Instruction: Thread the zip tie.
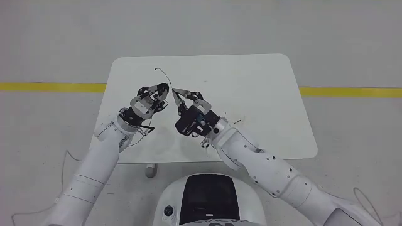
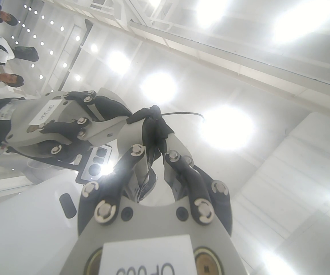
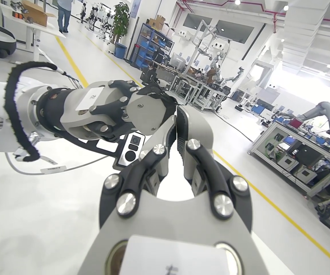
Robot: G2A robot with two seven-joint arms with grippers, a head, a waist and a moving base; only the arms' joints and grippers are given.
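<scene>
The left gripper [image 2: 153, 127] has its 2 fingers closed on the zip tie [image 2: 153, 135]. The black strap runs up between the pads, and a thin tail curves out past the tips into open air. Meeting it tip to tip is the right gripper [image 3: 177, 111], its fingers pressed flat together; whether an end of the tie is caught between them I cannot tell. Both grippers are held up above the white table [image 1: 264, 100], near its middle, and the tie touches nothing else.

The tie looks very light, narrow and springy. It should bend easily along its length and flick back when let go, and smooth plastic will probably slide in a loose pinch. The best hold is likely firm and flat across the strap, close to the free tip, so little is left to wobble when aiming. I cannot make out the locking head.
</scene>
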